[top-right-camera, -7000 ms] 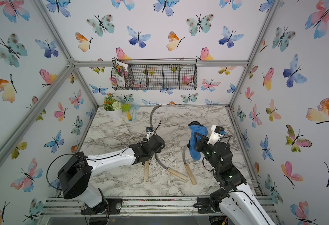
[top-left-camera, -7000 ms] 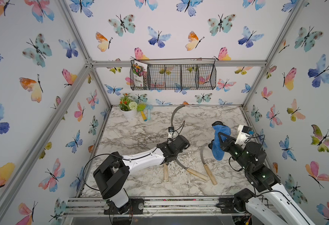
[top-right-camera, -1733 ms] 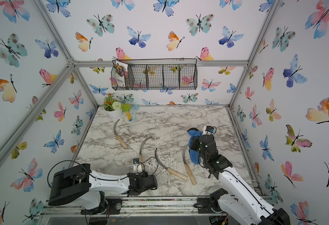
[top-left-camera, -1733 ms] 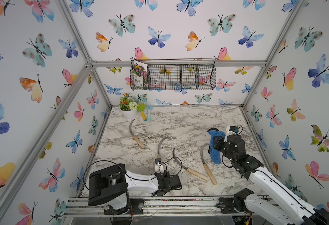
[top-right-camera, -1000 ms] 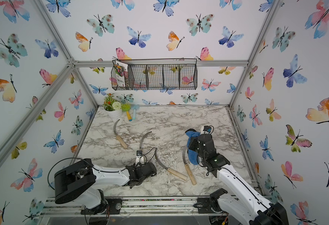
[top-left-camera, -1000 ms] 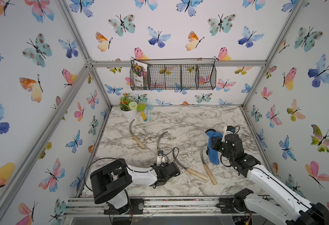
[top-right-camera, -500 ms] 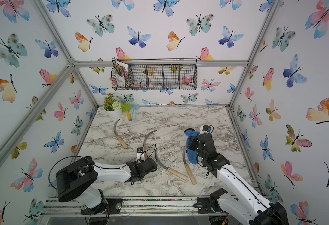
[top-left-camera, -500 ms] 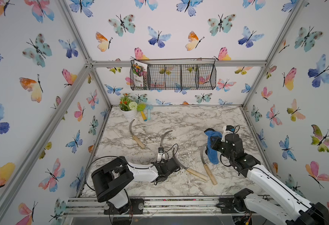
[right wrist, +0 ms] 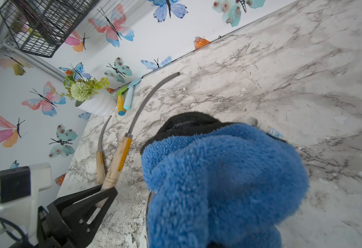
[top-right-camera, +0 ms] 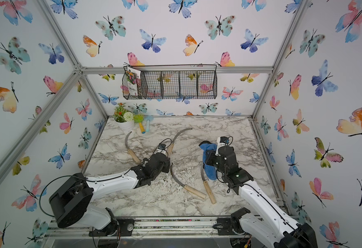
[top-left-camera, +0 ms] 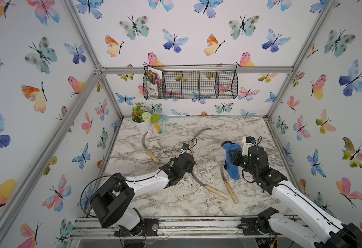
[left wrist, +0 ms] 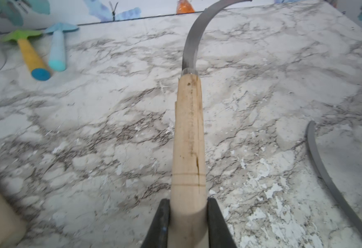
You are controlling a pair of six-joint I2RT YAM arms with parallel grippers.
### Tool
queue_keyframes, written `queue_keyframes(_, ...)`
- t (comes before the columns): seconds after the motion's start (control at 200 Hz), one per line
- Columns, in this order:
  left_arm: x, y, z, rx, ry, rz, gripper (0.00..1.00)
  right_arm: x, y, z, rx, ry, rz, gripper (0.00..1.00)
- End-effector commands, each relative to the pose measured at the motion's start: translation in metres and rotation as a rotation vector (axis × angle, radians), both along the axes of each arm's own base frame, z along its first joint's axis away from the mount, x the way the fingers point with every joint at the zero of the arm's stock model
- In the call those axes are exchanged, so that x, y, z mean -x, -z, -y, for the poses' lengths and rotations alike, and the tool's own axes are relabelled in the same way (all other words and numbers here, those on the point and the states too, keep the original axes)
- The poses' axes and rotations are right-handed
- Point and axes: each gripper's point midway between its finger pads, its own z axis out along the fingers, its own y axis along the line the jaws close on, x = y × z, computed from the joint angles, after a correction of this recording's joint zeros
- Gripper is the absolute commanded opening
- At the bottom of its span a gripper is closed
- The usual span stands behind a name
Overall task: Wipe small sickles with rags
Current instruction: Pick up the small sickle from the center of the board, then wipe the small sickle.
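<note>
My left gripper (left wrist: 188, 214) is shut on the end of one small sickle's pale wooden handle (left wrist: 188, 133). Its grey blade (top-left-camera: 199, 133) curves toward the back wall, a little above the marble. Three more small sickles lie on the table in both top views: one at the far left (top-left-camera: 152, 155), one in the middle (top-left-camera: 216, 191), one to its right (top-left-camera: 231, 192). My right gripper (top-left-camera: 232, 155) is shut on the fluffy blue rag (top-left-camera: 234, 171), which hides its jaws in the right wrist view. The rag (right wrist: 218, 182) hangs beside the right sickle's blade (top-right-camera: 202, 171); contact cannot be told.
A white flower pot (top-left-camera: 142, 125) stands in the back left corner. Beside it lie a yellow-handled toy tool (top-left-camera: 158, 129) and a light-blue one (top-left-camera: 164, 126). A black wire basket (top-left-camera: 190, 84) hangs on the back wall. A metal rail runs along the front edge (top-left-camera: 197, 221).
My left gripper closed on the sickle handle and carried the sickle from near the front edge toward the middle of the table. The right arm with the rag has moved down and a little to the side.
</note>
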Motion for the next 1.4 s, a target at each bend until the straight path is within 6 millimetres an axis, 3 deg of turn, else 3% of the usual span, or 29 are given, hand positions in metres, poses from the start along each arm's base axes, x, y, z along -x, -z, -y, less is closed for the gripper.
queue_keyframes(0.0, -0.017, -0.019, 0.039, 0.001, 0.207, 0.130, 0.00, -0.004, -0.021, -0.012, -0.005, -0.062, 0.053, 0.02)
queue_keyframes(0.15, -0.034, -0.017, 0.052, -0.030, 0.231, 0.146, 0.00, -0.009, -0.013, -0.024, -0.002, -0.107, 0.022, 0.02)
queue_keyframes(0.265, -0.016, -0.015, 0.056, 0.029, 0.302, 0.126, 0.00, -0.013, -0.013, -0.037, 0.005, -0.172, 0.002, 0.02)
queue_keyframes(0.345, -0.010, -0.022, 0.048, 0.049, 0.302, 0.166, 0.00, -0.015, -0.016, -0.045, 0.012, -0.213, -0.008, 0.02)
queue_keyframes(0.43, -0.021, -0.021, 0.026, 0.028, 0.173, 0.175, 0.00, -0.018, -0.014, -0.053, 0.029, -0.234, -0.028, 0.02)
queue_keyframes(0.566, -0.013, -0.029, 0.031, 0.100, 0.232, 0.172, 0.00, -0.022, -0.009, -0.065, 0.057, -0.263, -0.074, 0.02)
queue_keyframes(0.696, -0.001, -0.049, 0.034, 0.182, 0.294, 0.268, 0.00, -0.024, -0.027, -0.080, -0.006, -0.298, -0.108, 0.02)
queue_keyframes(0.831, 0.006, -0.038, 0.039, 0.194, 0.327, 0.247, 0.00, -0.036, -0.054, -0.084, -0.037, -0.273, -0.096, 0.02)
queue_keyframes(0.946, 0.009, -0.046, 0.037, 0.200, 0.329, 0.272, 0.00, -0.049, -0.056, -0.084, -0.029, -0.236, -0.079, 0.02)
queue_keyframes(1.076, 0.033, -0.058, 0.045, 0.243, 0.460, 0.249, 0.00, -0.052, -0.039, -0.091, -0.036, -0.259, -0.091, 0.02)
queue_keyframes(1.231, 0.030, -0.062, 0.033, 0.193, 0.435, 0.315, 0.00, -0.060, -0.007, -0.082, 0.035, -0.209, -0.122, 0.02)
queue_keyframes(1.321, 0.037, -0.061, 0.047, 0.179, 0.536, 0.341, 0.00, -0.065, 0.008, -0.089, 0.050, -0.231, -0.157, 0.02)
queue_keyframes(1.396, 0.030, -0.057, 0.050, 0.173, 0.516, 0.339, 0.00, -0.068, 0.023, -0.096, 0.056, -0.253, -0.209, 0.02)
